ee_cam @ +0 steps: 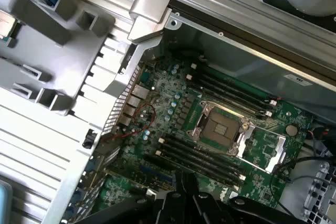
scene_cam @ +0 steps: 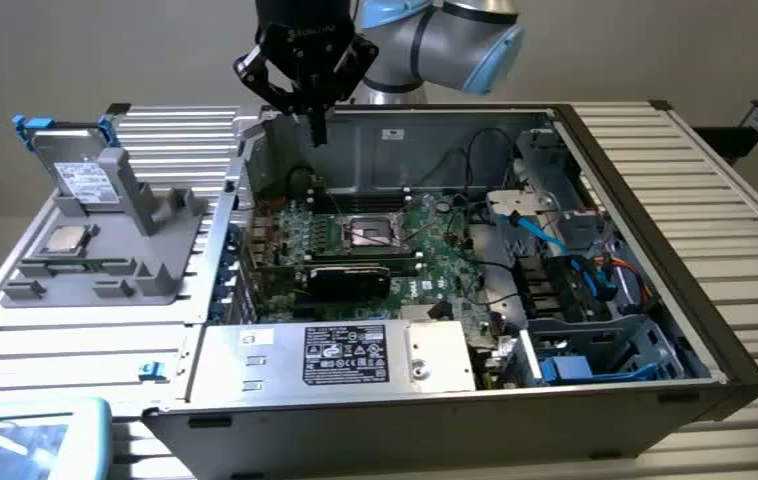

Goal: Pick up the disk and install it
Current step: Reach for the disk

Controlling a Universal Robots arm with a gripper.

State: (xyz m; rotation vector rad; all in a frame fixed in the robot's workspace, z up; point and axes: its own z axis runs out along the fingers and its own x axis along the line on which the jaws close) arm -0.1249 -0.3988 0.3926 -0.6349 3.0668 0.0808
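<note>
Exterior view: open desktop tower case (scene_cam: 486, 405) lies on side on slatted aluminium table (scene_cam: 59, 340), motherboard (scene_cam: 435, 252) exposed. Grey parts stand (scene_cam: 152, 212) sits outside case, at exterior view's left. Disk (scene_cam: 83, 178) stands on edge in stand, blue frame uppermost, long axis near upright, leaning slightly, not yet picked up. Gripper (scene_cam: 315, 132) hangs over case's rear corner above motherboard, fingers pinched together, holding nothing. Disk lies well apart from gripper, toward exterior view's left and lower.
</note>
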